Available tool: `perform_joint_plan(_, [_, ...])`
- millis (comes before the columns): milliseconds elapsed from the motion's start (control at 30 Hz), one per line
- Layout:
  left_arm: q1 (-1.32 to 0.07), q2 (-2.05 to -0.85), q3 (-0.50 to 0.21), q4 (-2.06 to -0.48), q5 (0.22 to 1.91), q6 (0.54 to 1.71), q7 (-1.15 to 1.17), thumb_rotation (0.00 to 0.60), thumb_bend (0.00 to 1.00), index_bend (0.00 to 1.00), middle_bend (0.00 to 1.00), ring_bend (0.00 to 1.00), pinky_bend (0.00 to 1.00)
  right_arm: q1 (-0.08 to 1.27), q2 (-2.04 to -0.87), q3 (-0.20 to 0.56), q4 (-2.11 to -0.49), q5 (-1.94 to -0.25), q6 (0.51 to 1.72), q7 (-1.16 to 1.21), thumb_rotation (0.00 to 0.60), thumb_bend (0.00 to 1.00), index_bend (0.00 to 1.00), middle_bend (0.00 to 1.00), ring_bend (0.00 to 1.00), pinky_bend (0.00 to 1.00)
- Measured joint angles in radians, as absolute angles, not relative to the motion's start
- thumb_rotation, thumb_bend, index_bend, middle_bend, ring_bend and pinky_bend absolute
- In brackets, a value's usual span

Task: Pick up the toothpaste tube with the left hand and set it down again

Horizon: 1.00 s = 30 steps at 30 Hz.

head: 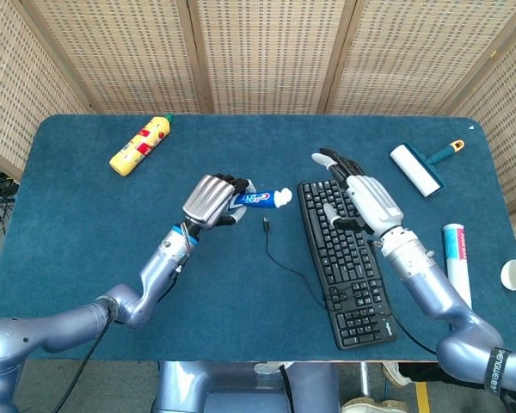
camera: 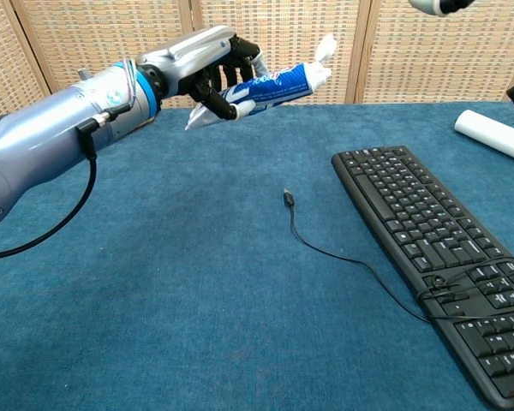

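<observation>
- The toothpaste tube (camera: 270, 85) that my left hand (head: 213, 200) holds carries white lettering on a blue band, too blurred for me to read; it may be a brand name.
- The yellow bottle (head: 140, 144) at ten o'clock on the table has a red label, illegible.
- The keyboard (camera: 437, 248) keys show no legible characters.

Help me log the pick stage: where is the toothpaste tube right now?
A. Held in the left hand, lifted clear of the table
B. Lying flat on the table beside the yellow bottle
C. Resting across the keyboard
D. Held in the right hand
A: the left hand grips the toothpaste tube in the air above the table.
</observation>
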<state>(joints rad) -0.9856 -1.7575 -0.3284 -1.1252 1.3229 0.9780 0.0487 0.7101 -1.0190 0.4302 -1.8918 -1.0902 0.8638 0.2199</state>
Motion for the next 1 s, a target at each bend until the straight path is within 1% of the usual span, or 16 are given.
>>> perform_joint_plan(167, [-1.003, -1.774, -0.339, -1.12, 1.305, 0.976, 0.059, 0.6, 0.54, 0.63, 0.6, 0.48, 0.51, 0.741, -1.037, 0.46, -1.895, -1.026, 0.863, 0.244, 0.6, 0.69, 0.0, 0.0, 0.0, 0.0])
perform_joint_plan(467, [-1.02, -1.798, -0.351, -1.132, 1.273, 0.974, 0.071, 0.6, 0.54, 0.63, 0.6, 0.48, 0.51, 0.819, -1.101, 0.513, -1.89, -0.838, 0.849, 0.29, 0.6, 0.69, 0.0, 0.0, 0.0, 0.0])
perform_joint_plan(700, [-1.034, -1.805, -0.365, -1.13, 1.253, 0.97, 0.072, 0.6, 0.54, 0.63, 0.6, 0.48, 0.51, 0.859, -1.147, 0.556, -1.887, -0.703, 0.821, 0.371, 0.6, 0.69, 0.0, 0.0, 0.0, 0.0])
perform_joint_plan(1000, [-1.046, -1.806, -0.378, -1.137, 1.228, 0.963, 0.074, 0.6, 0.54, 0.63, 0.6, 0.48, 0.51, 0.893, -1.17, 0.57, -1.868, -0.617, 0.797, 0.394, 0.6, 0.69, 0.0, 0.0, 0.0, 0.0])
